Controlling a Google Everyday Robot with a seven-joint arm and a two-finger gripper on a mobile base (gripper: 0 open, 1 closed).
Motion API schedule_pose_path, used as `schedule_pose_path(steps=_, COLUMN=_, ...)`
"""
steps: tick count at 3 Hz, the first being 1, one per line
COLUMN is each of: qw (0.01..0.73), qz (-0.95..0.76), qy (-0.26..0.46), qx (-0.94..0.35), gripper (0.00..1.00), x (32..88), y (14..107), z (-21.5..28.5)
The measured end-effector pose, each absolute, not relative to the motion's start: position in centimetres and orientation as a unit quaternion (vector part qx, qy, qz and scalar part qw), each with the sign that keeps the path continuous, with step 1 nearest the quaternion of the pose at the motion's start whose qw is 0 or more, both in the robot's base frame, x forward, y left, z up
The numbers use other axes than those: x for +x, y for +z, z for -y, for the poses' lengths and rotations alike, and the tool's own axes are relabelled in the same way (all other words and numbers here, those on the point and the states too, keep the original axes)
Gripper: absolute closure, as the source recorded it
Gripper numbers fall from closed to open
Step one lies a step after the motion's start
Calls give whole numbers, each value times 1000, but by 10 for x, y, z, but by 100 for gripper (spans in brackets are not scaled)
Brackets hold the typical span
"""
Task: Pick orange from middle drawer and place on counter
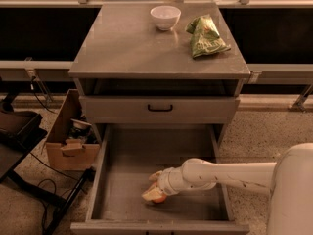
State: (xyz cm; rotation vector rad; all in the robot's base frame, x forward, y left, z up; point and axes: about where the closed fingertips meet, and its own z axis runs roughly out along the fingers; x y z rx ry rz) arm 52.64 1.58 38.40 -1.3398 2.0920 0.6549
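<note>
The task is at its first half: the drawer point(117, 180) stands pulled open across the lower middle of the frame, and the orange point(159, 199) lies on its floor near the front, slightly right of centre, not yet lifted. The claw point(152, 186) is down inside the drawer at the end of the white arm point(220, 173) that reaches in from the lower right. It sits right at the orange and covers part of it, probably touching. Whether it is clamped on the fruit or merely over it, I cannot tell from this angle. Left to do: secure the grip if it is not secure, raise the orange clear of the drawer walls, carry it up and set it on the counter point(127, 48). By count there is one orange, one open drawer, one closed drawer front point(159, 110) above it, one white bowl point(165, 16) and one green bag point(205, 35) at the upper part of the counter, one box point(68, 143) at the left, and one claw.
</note>
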Motion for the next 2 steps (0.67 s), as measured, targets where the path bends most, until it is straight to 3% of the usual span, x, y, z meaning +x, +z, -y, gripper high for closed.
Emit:
schedule_pose_path(steps=1, qw=282, qz=-781, qy=245, qx=-500, gripper=0, x=526, y=384, z=-16)
schedule_pose_path(steps=2, qw=282, qz=-781, qy=245, qx=-500, gripper=0, x=526, y=384, z=-16)
